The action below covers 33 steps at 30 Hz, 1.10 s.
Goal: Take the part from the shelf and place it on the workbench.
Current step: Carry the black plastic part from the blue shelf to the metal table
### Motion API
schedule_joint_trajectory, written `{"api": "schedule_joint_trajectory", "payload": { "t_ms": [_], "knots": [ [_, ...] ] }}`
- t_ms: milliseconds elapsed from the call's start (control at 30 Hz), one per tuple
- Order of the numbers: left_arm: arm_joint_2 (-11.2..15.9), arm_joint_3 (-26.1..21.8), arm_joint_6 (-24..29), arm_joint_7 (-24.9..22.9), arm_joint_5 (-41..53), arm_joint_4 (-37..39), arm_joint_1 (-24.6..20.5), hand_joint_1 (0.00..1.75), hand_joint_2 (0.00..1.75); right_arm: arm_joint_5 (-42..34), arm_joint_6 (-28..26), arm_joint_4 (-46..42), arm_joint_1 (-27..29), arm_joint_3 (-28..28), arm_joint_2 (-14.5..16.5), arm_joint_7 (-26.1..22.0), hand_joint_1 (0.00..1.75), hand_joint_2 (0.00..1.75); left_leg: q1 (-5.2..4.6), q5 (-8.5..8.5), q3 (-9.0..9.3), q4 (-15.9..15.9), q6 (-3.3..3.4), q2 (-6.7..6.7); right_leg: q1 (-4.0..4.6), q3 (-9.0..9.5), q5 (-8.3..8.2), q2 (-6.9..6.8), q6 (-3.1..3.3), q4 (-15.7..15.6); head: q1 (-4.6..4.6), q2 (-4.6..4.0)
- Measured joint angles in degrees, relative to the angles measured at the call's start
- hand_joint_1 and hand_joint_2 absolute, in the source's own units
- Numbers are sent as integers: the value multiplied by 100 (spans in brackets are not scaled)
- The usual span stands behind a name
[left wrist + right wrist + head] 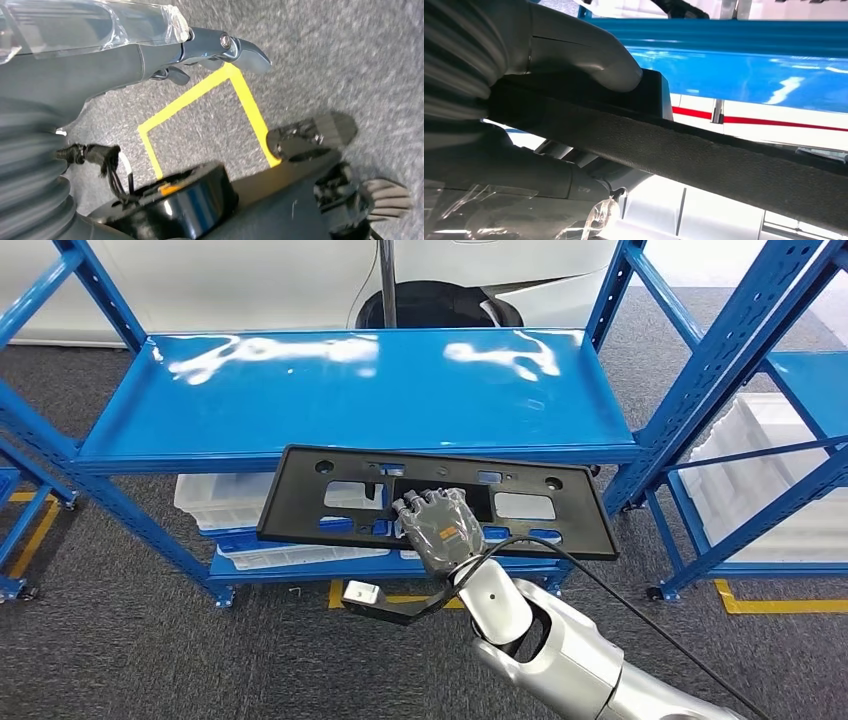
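Observation:
The part (300, 502) is a long flat black plastic panel with several cut-outs. My right hand (440, 525) grips it at the middle of its near edge and holds it roughly level in the air, just in front of the blue shelf (380, 390), whose top board is bare. In the right wrist view the thumb (589, 55) presses on the panel (704, 160), seen edge-on, with the fingers beneath it. My left hand (125, 55) hangs over the grey floor, fingers extended and holding nothing.
White bins (215, 502) sit on the shelf's lower level behind the panel. A second blue shelf (760, 360) with a white bin (770, 460) stands to the right. Yellow tape (780, 605) marks the grey carpet. A white car (450, 280) is behind the shelf.

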<state>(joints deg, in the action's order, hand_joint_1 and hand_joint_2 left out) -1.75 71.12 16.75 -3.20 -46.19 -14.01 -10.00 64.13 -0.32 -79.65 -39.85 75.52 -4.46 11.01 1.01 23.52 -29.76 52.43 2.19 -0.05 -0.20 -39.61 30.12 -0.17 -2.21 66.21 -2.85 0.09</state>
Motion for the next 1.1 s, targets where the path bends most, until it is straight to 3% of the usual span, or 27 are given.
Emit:
{"api": "schedule_joint_trajectory", "payload": {
  "t_ms": [33, 67, 100, 167, 200, 233, 300, 367, 400, 433, 500, 533, 567, 600, 633, 700, 767, 800, 867, 900, 933, 1000, 1033, 1067, 1100],
  "knots": [
    [0, 0, 1, 1, -1, 0, 2, 0, 175, -9, 3, 1, 1, 0, -1, -1, 175, 175, -6, -39, -53, 6, 0, 2, -1, -71, 141, 0, -3, 365, -1, 0],
    [1, 0, 4, 1, 0, 0, 4, 0, 175, -21, 7, 1, 1, 0, -2, -1, 175, 175, -12, -79, -109, 17, -2, 4, -1, -64, 141, 0, 3, 572, -2, 0],
    [1, 0, 7, 1, 2, 0, 5, 0, 175, -33, 9, 2, 1, 0, -2, -2, 175, 175, -19, -116, -163, 29, -5, 4, 0, 38, 25, 2, 18, 570, -2, 0],
    [2, 0, 10, 1, 14, 0, 4, 0, 175, -48, 9, 2, -2, 0, -2, -2, 175, 175, -33, -182, -253, 52, -21, -2, 11, 540, -307, 10, 89, -69, -1, 0],
    [1, 0, 10, 1, 19, 0, 2, 0, 175, -49, 7, 2, -5, 0, 2, -2, 175, 175, -46, -213, -284, 60, -38, -5, 26, 846, -366, 15, 127, -534, 0, 0],
    [1, 0, 10, 2, 23, 0, 2, 0, 175, -50, 4, 2, -10, -1, 6, -1, 175, 175, -52, -249, -308, 64, -62, -7, 42, 1094, -359, 19, 154, -940, 3, 0],
    [2, 0, 10, 5, 23, 0, 1, 0, 175, -50, -2, -1, -21, -2, 13, 2, 175, 175, -50, -338, -358, 60, -130, -2, 74, 1281, -290, 26, 177, -1316, 9, 0],
    [8, 0, 10, 8, 23, 1, 4, 0, 175, -50, -5, -1, -28, -2, 14, 4, 175, 175, -45, -361, -432, 74, -201, 0, 68, 1209, -356, 18, 216, -1353, 10, 0],
    [13, -1, 11, 9, 22, 2, 4, 0, 175, -50, -5, -1, -29, -2, 15, 5, 175, 175, -45, -233, -496, 176, -228, 0, 56, 1159, -407, 7, 252, -1367, 23, 0],
    [19, -1, 11, 10, 23, 2, -3, 0, 175, -50, -5, -1, -30, -2, 16, 7, 175, 175, -43, -6, -586, 402, -254, 0, 41, 1101, -467, -6, 291, -1380, 39, 0],
    [27, -2, 13, 11, 24, 2, -31, 0, 175, -50, -5, -1, -27, -1, 17, 8, 175, 175, -26, 569, -811, 1183, -296, 1, 38, 970, -569, -26, 346, -1365, 71, 0],
    [29, -2, 13, 11, 25, 2, -47, 0, 175, -50, -5, 0, -24, -1, 16, 9, 175, 175, -22, 746, -893, 1581, -312, 0, 46, 905, -611, -31, 356, -1348, 72, 0],
    [31, -2, 14, 11, 26, 2, -56, 0, 175, -49, -5, 0, -23, 0, 16, 12, 175, 175, -22, 790, -912, 1841, -320, 0, 54, 835, -653, -35, 359, -1328, 71, 0],
    [31, -2, 15, 10, 27, 2, -60, 0, 175, -48, -5, 0, -23, 0, 16, 15, 175, 175, -23, 711, -840, 1900, -319, 0, 61, 762, -695, -34, 358, -1307, 70, 0],
    [31, -2, 19, 8, 29, 2, -58, 0, 175, -47, -4, 0, -23, 0, 16, 17, 175, 175, -24, 548, -667, 1728, -309, 0, 65, 688, -737, -29, 353, -1285, 68, 0],
    [31, -2, 35, 5, 37, 2, -57, 0, 175, -46, -4, 0, -25, -1, 16, 20, 175, 175, -42, 286, -120, 910, -261, -3, 75, 555, -822, -15, 325, -1248, 69, 0],
    [32, -2, 70, 6, 48, 2, -65, 0, 175, -48, -7, 0, -30, -2, 17, 23, 175, 175, -78, 294, 303, 154, -198, -9, 84, 466, -919, -15, 279, -1234, 71, 0],
    [33, -2, 87, 7, 56, 2, -67, 0, 175, -49, -9, 0, -33, -2, 19, 25, 175, 175, -100, 330, 370, -13, -169, -12, 83, 433, -975, -21, 252, -1238, 73, 0],
    [32, -2, 105, 2, 78, 2, -53, 0, 175, -51, -13, 0, -33, -2, 21, 24, 175, 175, -91, 254, 307, -74, -105, -5, 74, 370, -1049, -19, 191, -1243, 73, 0],
    [34, -2, 108, -2, 85, 2, -45, 0, 175, -54, -15, 0, -30, -2, 21, 18, 175, 175, -75, 191, 247, -77, -64, 3, 69, 316, -950, -11, 153, -1173, 73, 0],
    [37, -2, 111, -6, 90, 2, -39, 0, 175, -71, -18, 0, -26, -1, 20, 11, 175, 175, -56, 120, 179, -84, -22, 13, 61, 241, -739, -4, 116, -998, 72, 0],
    [43, -2, 116, -7, 92, 2, -39, 0, 175, -144, -24, 0, -19, 0, 16, -9, 175, 175, -45, -13, 35, -78, 21, 21, 25, 40, -97, 3, 49, -280, 71, 0],
    [44, -2, 116, -5, 93, 2, -38, 0, 175, -186, -26, 0, -12, 0, 16, -16, 175, 175, -42, -76, -39, -73, 23, 24, 4, -40, 130, 4, 22, 142, 70, 0],
    [44, -2, 116, -4, 96, 2, -36, 0, 175, -216, -27, 1, -4, 0, 14, -22, 175, 175, -38, -137, -116, -66, 14, 26, -15, -73, 213, 4, -2, 478, 69, 0],
    [44, -2, 116, -4, 98, 2, -33, 0, 175, -230, -27, 1, 2, 0, 10, -23, 175, 175, -30, -196, -198, -52, 1, 29, -33, -31, 142, 4, -22, 643, 69, 0]
  ]
}}
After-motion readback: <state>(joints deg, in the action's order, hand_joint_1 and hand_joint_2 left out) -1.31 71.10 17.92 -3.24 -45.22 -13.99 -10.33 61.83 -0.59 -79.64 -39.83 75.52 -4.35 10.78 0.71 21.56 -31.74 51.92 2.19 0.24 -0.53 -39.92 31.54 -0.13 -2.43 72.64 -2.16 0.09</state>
